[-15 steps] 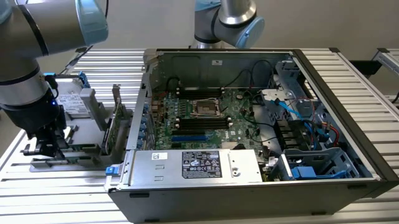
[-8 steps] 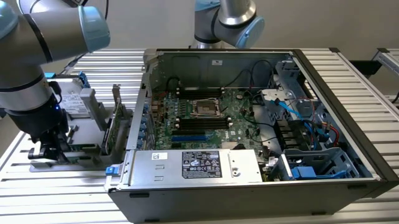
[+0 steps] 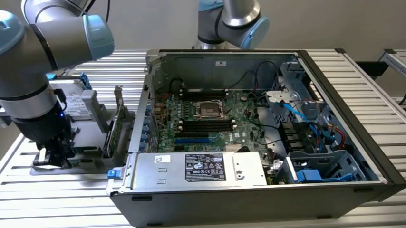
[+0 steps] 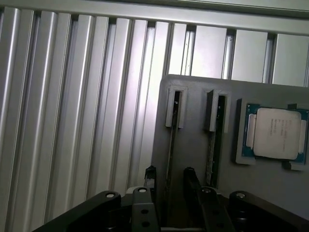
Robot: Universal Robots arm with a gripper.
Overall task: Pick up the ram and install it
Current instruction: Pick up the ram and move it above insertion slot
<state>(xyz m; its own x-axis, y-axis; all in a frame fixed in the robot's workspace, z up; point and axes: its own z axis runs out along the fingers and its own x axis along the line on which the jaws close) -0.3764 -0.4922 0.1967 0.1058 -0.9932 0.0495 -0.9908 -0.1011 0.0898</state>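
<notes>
The ram (image 4: 172,137) stands on edge in a slot of a grey holder plate (image 4: 195,113); I see it as a thin dark-green strip. A second stick like it (image 4: 215,135) stands in the neighbouring slot. My gripper (image 4: 170,181) is open, with one black finger on each side of the first stick and small gaps to both. In the exterior view the gripper (image 3: 52,159) points down onto the holder (image 3: 85,164), to the left of the open computer case (image 3: 355,123). The long black memory slots (image 3: 204,124) lie on the motherboard inside the case.
A processor chip (image 4: 276,133) sits in a recess of the holder beside the sticks. A taller green card with a metal bracket (image 3: 115,126) stands between holder and case. A silver power supply (image 3: 199,167) fills the case's near side. A second robot arm (image 3: 231,19) stands behind the case.
</notes>
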